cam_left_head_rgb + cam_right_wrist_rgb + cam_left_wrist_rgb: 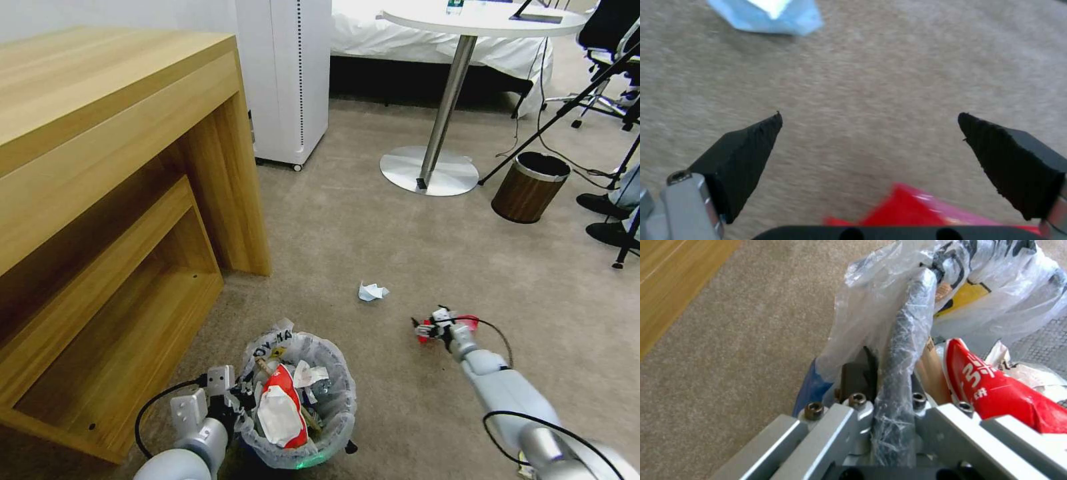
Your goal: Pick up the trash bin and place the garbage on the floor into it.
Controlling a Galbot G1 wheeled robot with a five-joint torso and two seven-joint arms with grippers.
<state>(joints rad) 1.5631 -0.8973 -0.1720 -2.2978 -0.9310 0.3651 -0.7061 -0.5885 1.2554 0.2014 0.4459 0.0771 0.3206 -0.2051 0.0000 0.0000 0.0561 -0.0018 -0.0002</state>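
The trash bin [300, 407], holding a red packet [283, 407] and paper scraps, sits near the wooden desk [113, 200]; the left wrist view shows the left gripper [896, 396] clamped on its bagged rim. The right gripper [869, 143] hangs wide open and empty over a red wrapper [911, 210] on the floor [400, 240]. A crumpled white-and-blue wrapper [371, 291] lies on open carpet between them.

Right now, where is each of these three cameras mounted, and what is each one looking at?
Head view: from the robot's head, looking down at the floor; both arms show, the left gripper on the trash bin.
Left wrist view: on the left wrist, looking along the fingers clamping the bin's bagged rim.
Right wrist view: on the right wrist, looking down between the open right gripper at the carpet.
Shared: the crumpled blue-white wrapper appears in the head and right wrist views.
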